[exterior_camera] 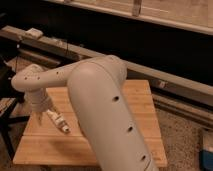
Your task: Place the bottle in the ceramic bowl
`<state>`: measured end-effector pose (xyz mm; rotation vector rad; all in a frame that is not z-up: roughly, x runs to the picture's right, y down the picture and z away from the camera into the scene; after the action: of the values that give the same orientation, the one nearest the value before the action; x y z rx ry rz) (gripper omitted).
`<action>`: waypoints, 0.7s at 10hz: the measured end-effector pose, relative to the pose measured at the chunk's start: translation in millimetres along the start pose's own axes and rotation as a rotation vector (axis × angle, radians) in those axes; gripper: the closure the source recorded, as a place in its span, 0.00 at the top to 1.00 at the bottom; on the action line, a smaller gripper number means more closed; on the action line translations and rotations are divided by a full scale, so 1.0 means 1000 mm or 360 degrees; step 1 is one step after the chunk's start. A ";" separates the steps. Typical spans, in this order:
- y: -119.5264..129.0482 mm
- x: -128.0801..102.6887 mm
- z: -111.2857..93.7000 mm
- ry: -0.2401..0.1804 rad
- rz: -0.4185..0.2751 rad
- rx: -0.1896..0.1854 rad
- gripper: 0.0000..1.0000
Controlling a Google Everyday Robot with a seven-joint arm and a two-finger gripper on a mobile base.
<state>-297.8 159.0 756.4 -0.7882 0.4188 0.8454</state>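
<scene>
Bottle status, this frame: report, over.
End effector low over the table. Bottle lying on the table right beside it. Ceramic bowl hidden behind the arm.

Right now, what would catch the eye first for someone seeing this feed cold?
The robot's big pale arm fills the middle of the view, sweeping from the lower right up and over to the left. Its gripper hangs low over the left side of the wooden table, close beside the bottle, which lies on its side. The ceramic bowl is not visible.
</scene>
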 end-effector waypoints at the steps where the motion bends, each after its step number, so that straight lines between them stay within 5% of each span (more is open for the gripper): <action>1: -0.002 -0.003 0.008 0.0009 -0.0008 0.0018 0.65; 7: -0.011 -0.028 0.032 0.0035 -0.0061 0.0085 0.65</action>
<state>-304.9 164.3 799.5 -0.7548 0.4429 0.7873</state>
